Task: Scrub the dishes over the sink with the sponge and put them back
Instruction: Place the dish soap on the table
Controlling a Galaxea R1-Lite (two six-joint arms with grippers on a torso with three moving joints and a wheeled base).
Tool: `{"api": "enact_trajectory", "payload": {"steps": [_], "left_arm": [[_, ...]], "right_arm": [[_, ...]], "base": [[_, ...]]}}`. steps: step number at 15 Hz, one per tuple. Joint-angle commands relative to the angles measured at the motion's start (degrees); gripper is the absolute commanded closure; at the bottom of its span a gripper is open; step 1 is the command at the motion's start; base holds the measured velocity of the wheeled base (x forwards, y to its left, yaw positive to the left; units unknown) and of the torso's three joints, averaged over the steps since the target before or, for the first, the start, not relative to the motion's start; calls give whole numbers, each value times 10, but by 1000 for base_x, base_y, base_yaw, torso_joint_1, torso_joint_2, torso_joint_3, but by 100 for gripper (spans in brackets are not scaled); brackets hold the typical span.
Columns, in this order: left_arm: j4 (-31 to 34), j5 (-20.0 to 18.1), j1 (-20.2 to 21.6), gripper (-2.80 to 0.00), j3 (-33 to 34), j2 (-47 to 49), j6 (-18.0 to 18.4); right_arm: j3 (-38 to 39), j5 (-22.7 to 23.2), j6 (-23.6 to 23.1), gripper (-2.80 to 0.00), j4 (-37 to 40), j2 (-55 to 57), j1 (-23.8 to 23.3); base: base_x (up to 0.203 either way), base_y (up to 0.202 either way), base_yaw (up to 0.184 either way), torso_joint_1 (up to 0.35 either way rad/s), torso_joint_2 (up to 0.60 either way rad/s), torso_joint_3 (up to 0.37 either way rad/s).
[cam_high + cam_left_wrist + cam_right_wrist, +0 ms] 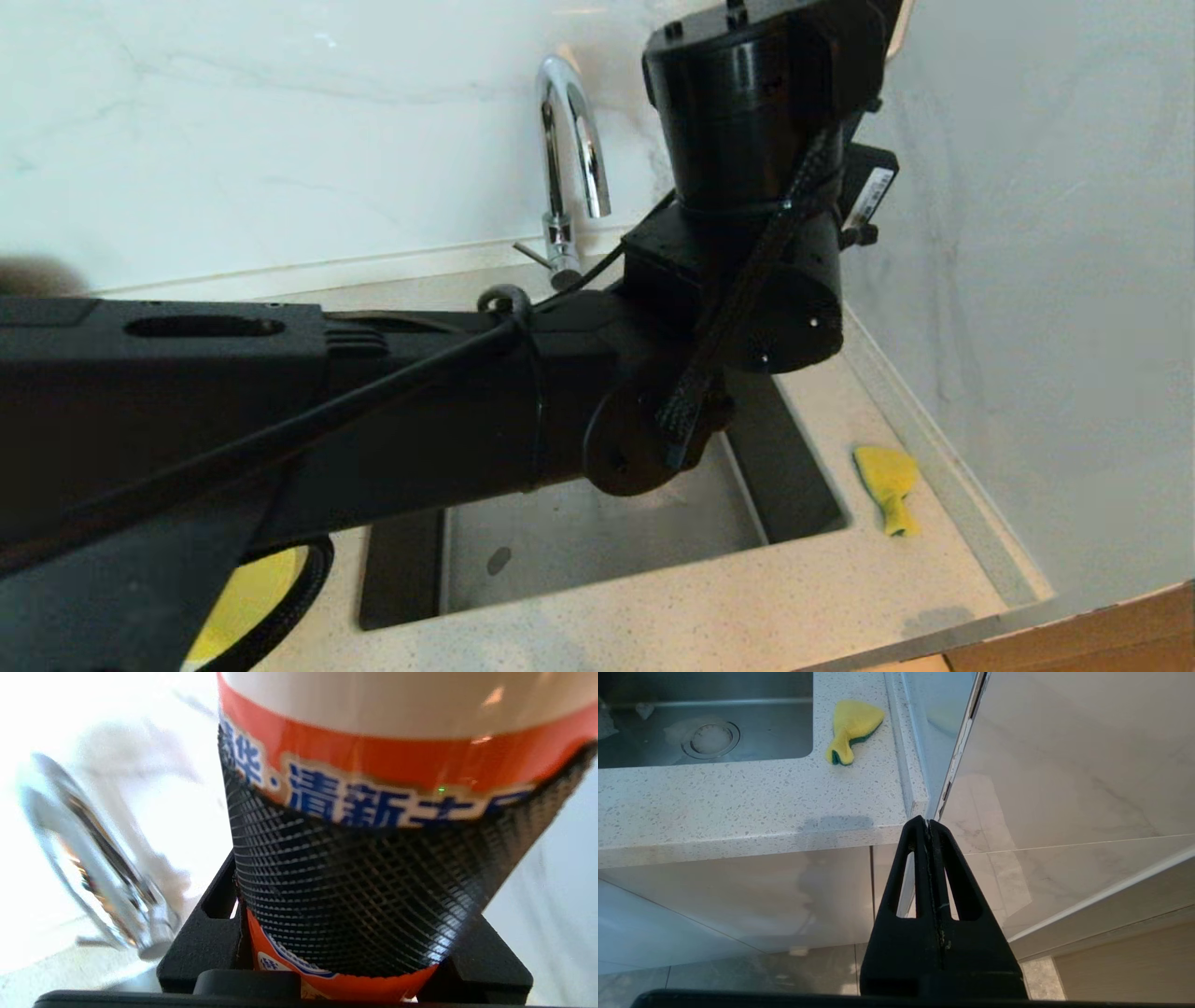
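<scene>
Left claw [355, 933] is clamped around a bottle [373, 788] with a white body and an orange label band printed in blue characters; a textured black finger pad [355, 877] presses flat against the label, and the jaws stand about half open around the bottle's width. In the head view the left arm [280, 411] reaches across from the left over the sink [597, 532], its wrist turned upward near the tap [569, 159], so the claw itself is hidden there behind the black wrist housing.

Low at the left edge of the head view, a sliver of a yellow bowl [247, 597] shows under the arm, on the speckled surface [747, 607] just left of the sink. The pink and blue bowls cannot be seen. The basin lies in the middle, mostly covered by the arm, with the curved chrome tap standing at its far rim; the round strainer drain [710, 739] shows in the right wrist view.

To the right of the sink, the sponge [887, 485] lies crumpled on the surface near the wall, yellow with its green layer showing at one edge, touching nothing else.

Right claw [930, 828] hangs off the surface's front right corner, beside the cabinet fronts, its fingers pressed together and holding nothing.
</scene>
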Motion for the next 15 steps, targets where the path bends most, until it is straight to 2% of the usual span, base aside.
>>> {"api": "enact_trajectory", "payload": {"steps": [1,5,11,15], "left_arm": [[-5,-3,2,0,0,-31,2],[-29,-15,10,0,0,-67,0],[-31,-14,86,0,1,-125,-7],[-31,-10,158,0,1,-157,-11]], "right_arm": [[1,0,0,0,0,0,0],[1,1,0,0,0,0,0],[1,1,0,0,0,0,0],[0,1,0,0,0,0,0]], "base": [[0,0,0,0,0,0],[0,0,0,0,0,0],[0,0,0,0,0,0],[0,0,0,0,0,0]]}}
